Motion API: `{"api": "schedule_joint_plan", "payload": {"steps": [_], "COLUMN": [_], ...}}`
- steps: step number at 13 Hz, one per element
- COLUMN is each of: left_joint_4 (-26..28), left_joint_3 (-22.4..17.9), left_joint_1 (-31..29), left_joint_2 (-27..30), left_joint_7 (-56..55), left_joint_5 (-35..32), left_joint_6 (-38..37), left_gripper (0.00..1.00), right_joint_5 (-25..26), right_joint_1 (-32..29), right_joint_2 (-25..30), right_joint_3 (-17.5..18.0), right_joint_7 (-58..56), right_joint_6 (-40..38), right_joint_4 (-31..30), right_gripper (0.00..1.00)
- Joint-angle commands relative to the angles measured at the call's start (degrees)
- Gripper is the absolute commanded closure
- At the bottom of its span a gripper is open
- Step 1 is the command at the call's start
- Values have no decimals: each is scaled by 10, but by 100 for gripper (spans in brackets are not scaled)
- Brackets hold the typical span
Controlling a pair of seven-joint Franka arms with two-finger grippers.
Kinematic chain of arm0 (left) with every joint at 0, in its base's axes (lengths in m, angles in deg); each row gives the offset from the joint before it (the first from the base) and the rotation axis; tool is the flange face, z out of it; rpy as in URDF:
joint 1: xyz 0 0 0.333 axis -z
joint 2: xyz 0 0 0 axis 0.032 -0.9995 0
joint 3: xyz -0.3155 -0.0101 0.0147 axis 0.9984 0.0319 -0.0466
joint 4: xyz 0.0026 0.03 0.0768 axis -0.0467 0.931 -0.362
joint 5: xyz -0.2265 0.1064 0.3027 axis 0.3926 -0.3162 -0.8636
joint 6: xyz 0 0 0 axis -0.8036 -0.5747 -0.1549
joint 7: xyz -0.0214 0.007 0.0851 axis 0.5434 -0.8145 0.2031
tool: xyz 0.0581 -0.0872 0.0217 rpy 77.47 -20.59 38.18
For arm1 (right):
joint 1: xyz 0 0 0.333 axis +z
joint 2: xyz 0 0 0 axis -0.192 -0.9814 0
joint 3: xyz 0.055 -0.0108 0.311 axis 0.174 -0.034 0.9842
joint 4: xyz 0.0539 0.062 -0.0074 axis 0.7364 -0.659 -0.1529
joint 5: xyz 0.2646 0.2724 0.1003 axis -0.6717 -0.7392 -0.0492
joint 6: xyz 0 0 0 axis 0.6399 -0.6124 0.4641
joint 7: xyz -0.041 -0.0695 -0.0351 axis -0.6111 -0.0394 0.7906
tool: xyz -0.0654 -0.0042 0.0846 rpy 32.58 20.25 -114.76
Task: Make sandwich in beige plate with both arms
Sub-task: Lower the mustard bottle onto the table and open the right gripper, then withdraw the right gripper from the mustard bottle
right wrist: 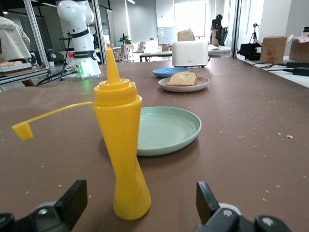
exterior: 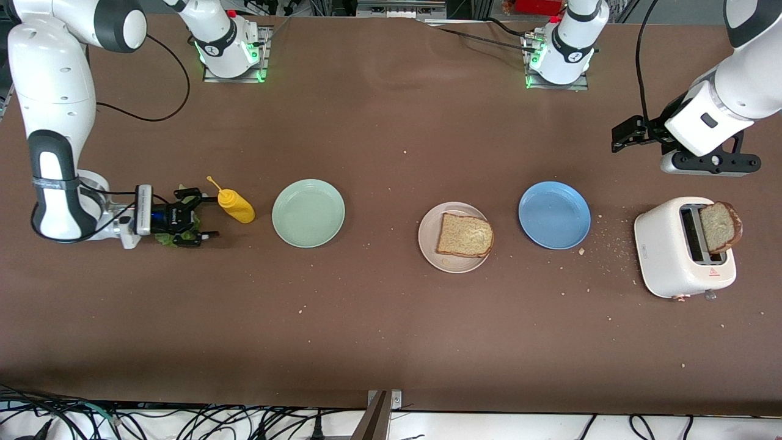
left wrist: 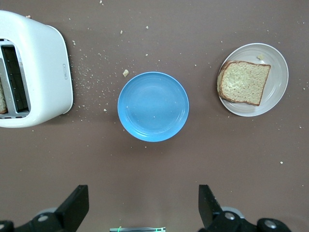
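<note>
The beige plate [exterior: 429, 244] sits mid-table with one bread slice [exterior: 465, 235] flat on it. It also shows in the left wrist view [left wrist: 279, 77] with the slice [left wrist: 244, 82]. A second slice [exterior: 719, 227] sticks up out of the white toaster [exterior: 669, 253]. My right gripper [exterior: 206, 214] is open and low at the right arm's end of the table, right over a green lettuce leaf [exterior: 164, 239] that it mostly hides. In its wrist view the open gripper [right wrist: 139, 193] is empty. My left gripper [exterior: 620, 138] is open and empty in the air [left wrist: 143, 198], over the table by the toaster.
A yellow squeeze bottle [exterior: 236, 206] stands just ahead of the right gripper's fingers [right wrist: 118, 145], its cap hanging open. A mint-green plate [exterior: 308, 212] lies beside it. A blue plate [exterior: 554, 215] lies between the beige plate and the toaster. Crumbs lie around the toaster.
</note>
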Motion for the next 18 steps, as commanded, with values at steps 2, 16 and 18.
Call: {"api": "schedule_joint_plan", "payload": {"steps": [2,16,18], "left_joint_4": [-1,-21,-44], "left_joint_3": [-2,-5,-5], "left_joint_1": [2,-6,-6], "left_joint_2": [1,-18,-36], "left_joint_7": [10,12,12], "left_joint_5": [5,-19,-20], "left_joint_6": [-3,0,0], "left_gripper": [0,0,0], "right_joint_5": [65,218,332], "right_joint_1": [-5,89,129], "right_joint_2": [0,128,171], "right_joint_3": [-43,-101,-90], "right_joint_7": [113,772,872], "right_joint_6": [-18,-119,-64], "right_joint_4": [109,335,331], "right_gripper": [0,0,0]}}
